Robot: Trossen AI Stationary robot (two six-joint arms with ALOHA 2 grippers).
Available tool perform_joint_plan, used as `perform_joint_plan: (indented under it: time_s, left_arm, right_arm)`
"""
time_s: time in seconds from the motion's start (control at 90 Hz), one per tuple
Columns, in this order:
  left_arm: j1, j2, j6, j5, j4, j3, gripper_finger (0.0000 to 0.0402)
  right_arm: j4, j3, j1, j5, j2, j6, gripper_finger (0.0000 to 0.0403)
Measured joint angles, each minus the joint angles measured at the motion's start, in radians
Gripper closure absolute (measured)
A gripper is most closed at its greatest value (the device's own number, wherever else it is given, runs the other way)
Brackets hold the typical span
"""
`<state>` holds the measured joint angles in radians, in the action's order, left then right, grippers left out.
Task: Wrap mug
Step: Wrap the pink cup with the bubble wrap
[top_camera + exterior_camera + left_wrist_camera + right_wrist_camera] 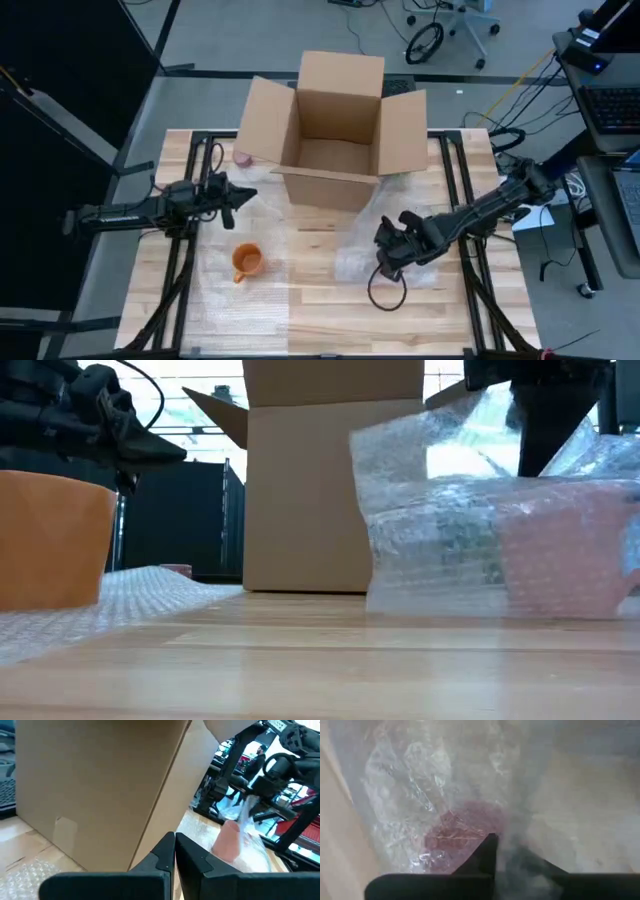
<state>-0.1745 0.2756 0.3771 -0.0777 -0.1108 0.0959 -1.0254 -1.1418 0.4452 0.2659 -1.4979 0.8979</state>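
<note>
A pink mug (560, 560) lies on the table right of centre, inside a crumpled sheet of clear bubble wrap (362, 238). My right gripper (384, 258) is over that bundle, shut on the wrap; through the film the mug (465, 827) shows just beyond its fingers. An orange mug (247, 262) stands upright on a second, flat sheet of bubble wrap (225, 295) at the left. My left gripper (246, 196) hovers shut and empty above the table, left of the cardboard box (335, 130). My right gripper holds the bubble wrap (512, 837) between its two fingers, coming from above and slanting down. The film drapes over one finger (535, 865) and hides the place of contact. The wrap rises from the bundle toward the fingers; the mug inside rests on the table.
The open cardboard box stands at the back centre, flaps spread. A small pink object (243, 157) lies by its left flap. A black cable loop (388, 292) sticks out from my right gripper, above the table. Bare wood shows along the near edge.
</note>
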Motion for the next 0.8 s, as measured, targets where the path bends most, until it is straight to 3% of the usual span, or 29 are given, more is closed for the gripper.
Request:
perform_joint_plan:
  time_s: [0.4,0.644,0.8]
  left_arm:
    - [0.000,0.000,0.000,-0.003,0.001,0.000,0.0402]
    - [0.000,0.000,0.008,-0.001,-0.027,-0.001,0.0402]
    - [0.009,0.015,-0.008,0.085,-0.110,0.050,0.0402]
  right_arm:
    - [0.125,0.166,-0.001,-0.015,0.000,0.052,0.0403]
    - [0.151,0.186,-0.007,-0.037,0.000,0.035,0.0403]
    - [0.151,0.187,-0.007,-0.037,0.000,0.022,0.0403]
